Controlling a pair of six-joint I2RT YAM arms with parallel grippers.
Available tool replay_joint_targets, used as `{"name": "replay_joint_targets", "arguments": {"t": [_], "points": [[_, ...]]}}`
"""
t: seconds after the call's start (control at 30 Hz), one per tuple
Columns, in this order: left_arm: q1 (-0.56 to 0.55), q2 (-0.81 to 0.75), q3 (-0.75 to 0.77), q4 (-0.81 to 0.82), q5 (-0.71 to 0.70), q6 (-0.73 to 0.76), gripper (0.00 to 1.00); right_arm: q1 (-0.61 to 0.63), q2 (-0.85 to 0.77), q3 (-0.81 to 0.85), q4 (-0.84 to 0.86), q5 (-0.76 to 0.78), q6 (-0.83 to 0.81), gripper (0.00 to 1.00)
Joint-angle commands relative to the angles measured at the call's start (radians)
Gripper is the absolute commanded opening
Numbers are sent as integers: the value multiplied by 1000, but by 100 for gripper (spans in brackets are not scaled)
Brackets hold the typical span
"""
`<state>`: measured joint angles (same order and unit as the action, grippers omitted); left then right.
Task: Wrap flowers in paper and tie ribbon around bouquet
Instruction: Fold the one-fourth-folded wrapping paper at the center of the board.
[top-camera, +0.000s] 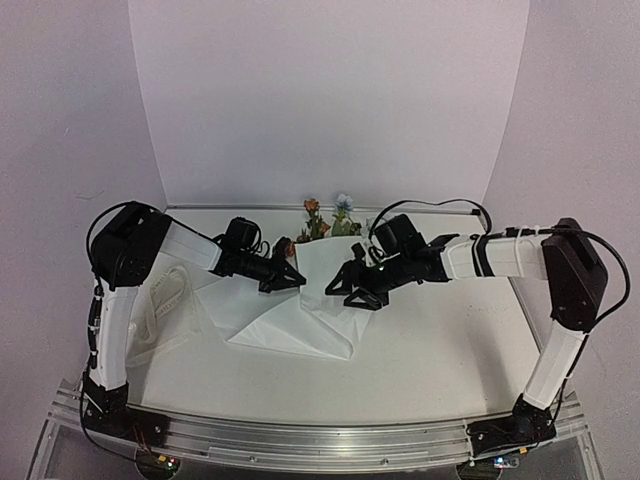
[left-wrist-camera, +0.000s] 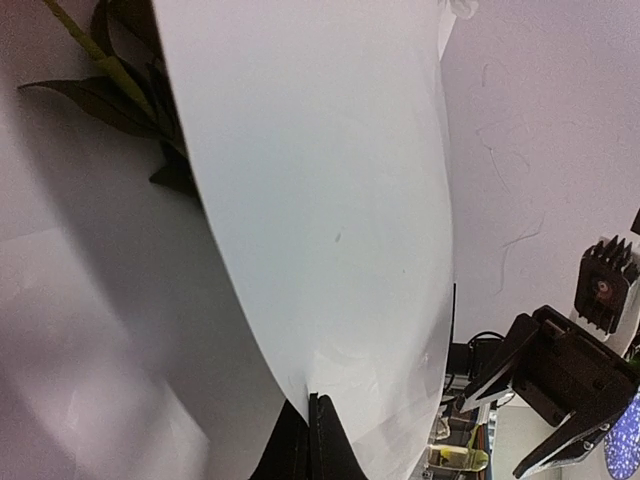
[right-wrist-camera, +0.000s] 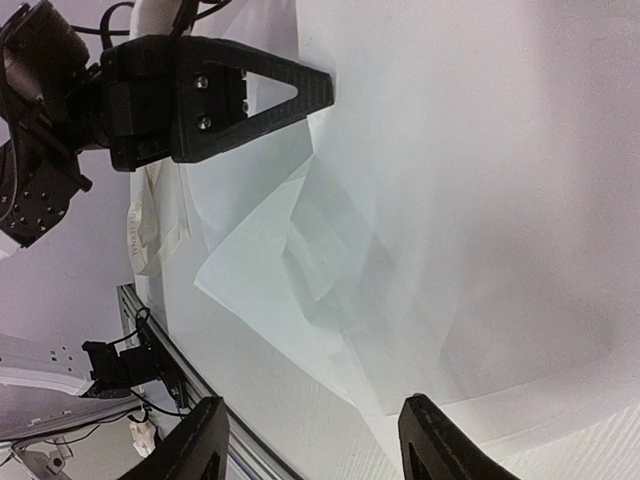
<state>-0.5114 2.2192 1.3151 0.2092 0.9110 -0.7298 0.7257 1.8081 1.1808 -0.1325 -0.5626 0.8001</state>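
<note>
The white paper (top-camera: 290, 315) lies crumpled on the table between my grippers, and one flap of the paper (left-wrist-camera: 330, 200) stands lifted. My left gripper (top-camera: 291, 278) is shut on the edge of that flap, its fingertips (left-wrist-camera: 322, 415) pinched together on the sheet. The flowers (top-camera: 326, 220) lie at the paper's far edge, orange and pale blue blooms pointing away. Their green stems and leaves (left-wrist-camera: 110, 90) show behind the flap. My right gripper (top-camera: 341, 290) hovers open over the paper (right-wrist-camera: 420, 200), holding nothing. The ribbon (top-camera: 165, 298) lies loose at the left. No wrapped bouquet is in view.
The left gripper's fingers (right-wrist-camera: 290, 95) are close to my right gripper (right-wrist-camera: 315, 405). The table's metal front rail (top-camera: 320, 440) runs along the near edge. White backdrop walls (top-camera: 330, 100) close off the back and sides.
</note>
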Motion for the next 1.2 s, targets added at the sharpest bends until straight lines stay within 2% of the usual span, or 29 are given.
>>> {"name": "replay_joint_targets", "arguments": {"t": [0.0,0.27,0.5,0.77,0.97,1.17], "points": [[5,-53,29,10,-61,40,0,-14,16,-40,33,8,50,63],[4,-71,23,-51,-144,91,0,10,39,-188,308,-6,175,72],[4,-78,27,-98,-219,118,0,26,75,-246,330,31,183,77],[4,-75,30,-100,-226,123,0,63,-30,-312,334,64,180,84],[4,-66,41,-107,-233,125,0,132,-6,-350,353,107,187,86],[4,-61,52,-136,-245,145,0,147,32,-434,417,136,221,86]]}}
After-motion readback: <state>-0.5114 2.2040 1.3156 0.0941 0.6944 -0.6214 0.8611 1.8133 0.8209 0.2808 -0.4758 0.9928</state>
